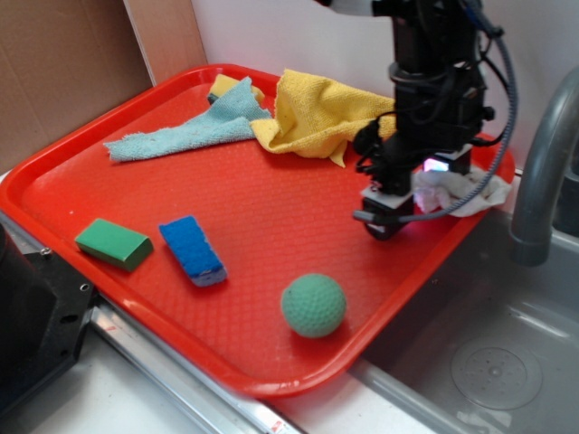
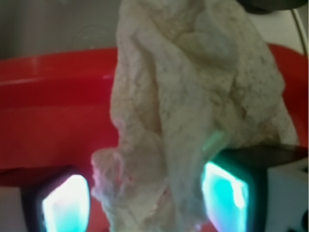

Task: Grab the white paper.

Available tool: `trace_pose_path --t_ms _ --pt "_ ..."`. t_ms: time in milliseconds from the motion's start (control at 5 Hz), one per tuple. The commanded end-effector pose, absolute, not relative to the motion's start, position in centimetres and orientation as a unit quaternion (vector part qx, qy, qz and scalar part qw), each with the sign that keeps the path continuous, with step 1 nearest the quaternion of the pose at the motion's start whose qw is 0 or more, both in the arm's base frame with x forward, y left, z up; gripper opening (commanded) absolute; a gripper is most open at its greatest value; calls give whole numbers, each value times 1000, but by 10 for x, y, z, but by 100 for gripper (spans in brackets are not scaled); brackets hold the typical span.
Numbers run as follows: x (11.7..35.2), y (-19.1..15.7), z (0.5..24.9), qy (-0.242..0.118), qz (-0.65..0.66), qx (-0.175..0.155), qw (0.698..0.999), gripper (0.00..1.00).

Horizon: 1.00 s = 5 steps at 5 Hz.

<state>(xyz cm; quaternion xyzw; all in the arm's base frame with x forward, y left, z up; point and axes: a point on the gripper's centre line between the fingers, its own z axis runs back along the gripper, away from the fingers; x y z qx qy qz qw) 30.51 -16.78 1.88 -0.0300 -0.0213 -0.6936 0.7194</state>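
The white paper (image 1: 463,193) is a wrinkled wad lying at the right edge of the red tray (image 1: 271,217), partly over the rim. My gripper (image 1: 413,194) is down on the tray around it. In the wrist view the white paper (image 2: 193,87) fills the middle and runs down between my two lit fingers. The left finger (image 2: 65,205) and the right finger (image 2: 227,195) stand wide apart. My gripper (image 2: 145,198) is open, with the paper brushing the right finger and a thin gap at the left one.
On the tray lie a yellow cloth (image 1: 321,113), a light-blue cloth (image 1: 185,131), a green block (image 1: 113,244), a blue sponge (image 1: 192,250) and a green ball (image 1: 313,306). A grey tap (image 1: 543,172) and a sink (image 1: 488,362) are to the right.
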Motion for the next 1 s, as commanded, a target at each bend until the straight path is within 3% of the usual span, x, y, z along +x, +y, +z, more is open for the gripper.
trace_pose_path --t_ms 0,200,400,600,800 --pt "262 -160 27 -13 -576 104 811 0" --pt "256 -156 34 -19 -529 103 842 0" --pt "243 -153 43 -18 -472 78 878 0" --pt "216 -130 69 -18 -401 59 914 0" --pt "165 -85 119 -39 -282 8 959 0"
